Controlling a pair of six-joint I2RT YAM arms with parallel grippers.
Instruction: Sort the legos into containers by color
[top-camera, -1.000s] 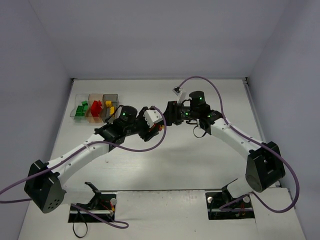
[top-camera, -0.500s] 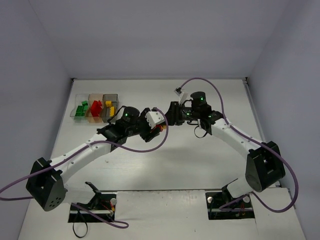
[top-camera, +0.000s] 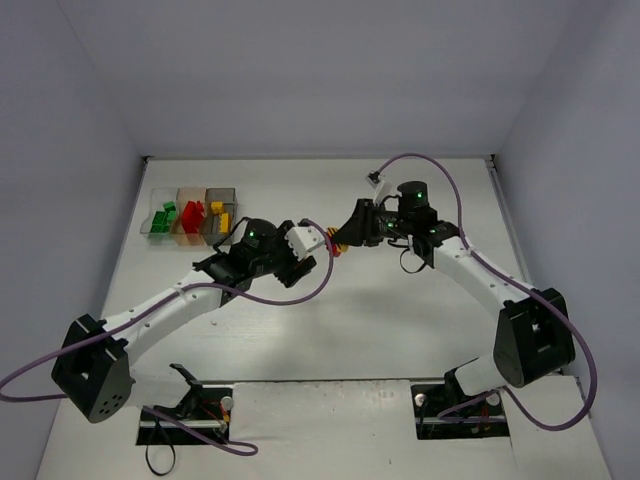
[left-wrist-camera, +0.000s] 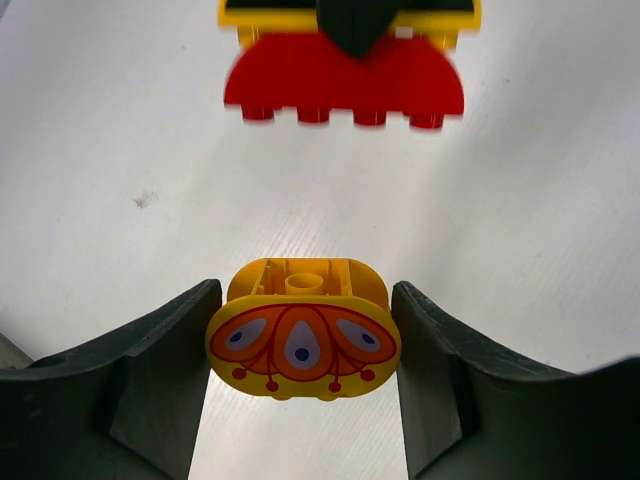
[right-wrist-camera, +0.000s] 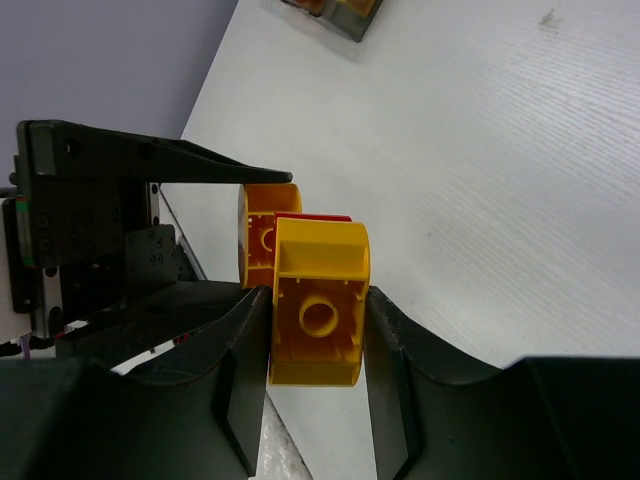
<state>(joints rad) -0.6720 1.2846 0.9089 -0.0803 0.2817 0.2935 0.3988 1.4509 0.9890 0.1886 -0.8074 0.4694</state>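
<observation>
- Right arm (top-camera: 470, 275): it has drawn back toward its own side over the last second. A gap now shows between the two tools above the middle of the surface (top-camera: 400, 320), where they were nose to nose before.
- Containers (top-camera: 205, 189): unchanged at the far left of the surface, with green, red and yellow legos already in separate boxes. They stand well apart from both tools.
- Right tool (right-wrist-camera: 318, 310): it has gone from part-spread to pressed in on a black-striped yellow brick (right-wrist-camera: 318, 300), pinched by its two side faces. A red brick (left-wrist-camera: 345, 75) is stuck to the face of that brick that points at the other arm.
- Left tool (left-wrist-camera: 303, 305): grip unchanged. Its fingers are spread only as far as the printed yellow brick (left-wrist-camera: 303, 345) between them, touching both of its ends.
- Finding: the left wrist view shows clear surface between the printed brick and the red brick's studs. The clump appears to have been pulled in two.
- Consequence for the task: the printed brick is now a single colour and, in my judgement, ready for the yellow box. The red and black-striped yellow pair is not yet split.
- Position: both pieces are held off the surface, near each other, each between its own tool's fingertips.
</observation>
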